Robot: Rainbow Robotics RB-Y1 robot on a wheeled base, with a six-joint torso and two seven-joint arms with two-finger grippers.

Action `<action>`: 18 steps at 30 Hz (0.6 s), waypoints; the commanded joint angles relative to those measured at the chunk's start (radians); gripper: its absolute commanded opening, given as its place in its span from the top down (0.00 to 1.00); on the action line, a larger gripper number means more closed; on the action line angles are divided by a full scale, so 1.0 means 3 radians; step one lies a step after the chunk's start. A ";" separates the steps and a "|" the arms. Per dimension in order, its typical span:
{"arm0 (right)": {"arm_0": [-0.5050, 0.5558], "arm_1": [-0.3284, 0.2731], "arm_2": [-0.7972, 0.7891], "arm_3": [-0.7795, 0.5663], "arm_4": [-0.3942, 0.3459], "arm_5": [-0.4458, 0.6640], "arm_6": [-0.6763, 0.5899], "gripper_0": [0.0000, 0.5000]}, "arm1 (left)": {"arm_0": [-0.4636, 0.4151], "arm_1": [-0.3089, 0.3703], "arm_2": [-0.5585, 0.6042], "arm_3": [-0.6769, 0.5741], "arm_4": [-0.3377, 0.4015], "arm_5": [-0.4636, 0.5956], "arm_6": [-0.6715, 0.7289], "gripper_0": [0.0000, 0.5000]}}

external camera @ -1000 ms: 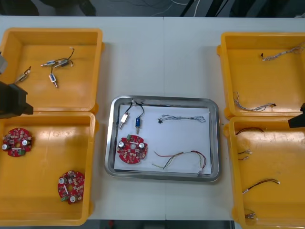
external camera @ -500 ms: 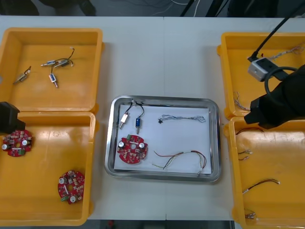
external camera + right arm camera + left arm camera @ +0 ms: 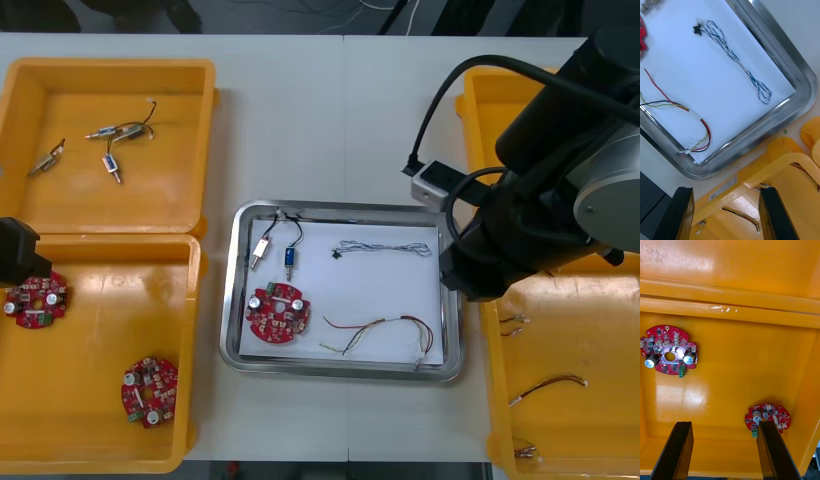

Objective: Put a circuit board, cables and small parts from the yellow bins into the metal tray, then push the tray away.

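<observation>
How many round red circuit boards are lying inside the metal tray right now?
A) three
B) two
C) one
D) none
C: one circuit board lies in the left part of the metal tray. A second board and a third board sit in a yellow bin below the open left pincer, and the open right pincer hovers at the tray's right edge.

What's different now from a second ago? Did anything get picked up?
The right gripper swung in from the table's right edge to the right rim of the metal tray; it is open and holds nothing. The left gripper, also open, drew back slightly over the near left bin. The tray's contents stayed put.
</observation>
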 commanded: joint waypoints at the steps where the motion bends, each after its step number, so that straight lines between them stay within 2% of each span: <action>1: -0.0246 0.0221 0.0292 -0.0039 0.0036 -0.0074 0.0092 0.00 | 0.0057 0.0115 0.0090 -0.0103 -0.0022 0.0022 -0.0274 0.00; 5: -0.0354 0.0287 0.0558 -0.0039 0.0102 -0.0140 0.0154 0.00 | 0.0057 0.0115 0.0090 -0.0103 -0.0022 0.0022 -0.0274 0.00; 18: -0.0660 0.0589 0.1468 -0.0039 0.0593 -0.0268 0.0501 0.00 | 0.0057 0.0115 0.0090 -0.0103 -0.0022 0.0022 -0.0274 0.00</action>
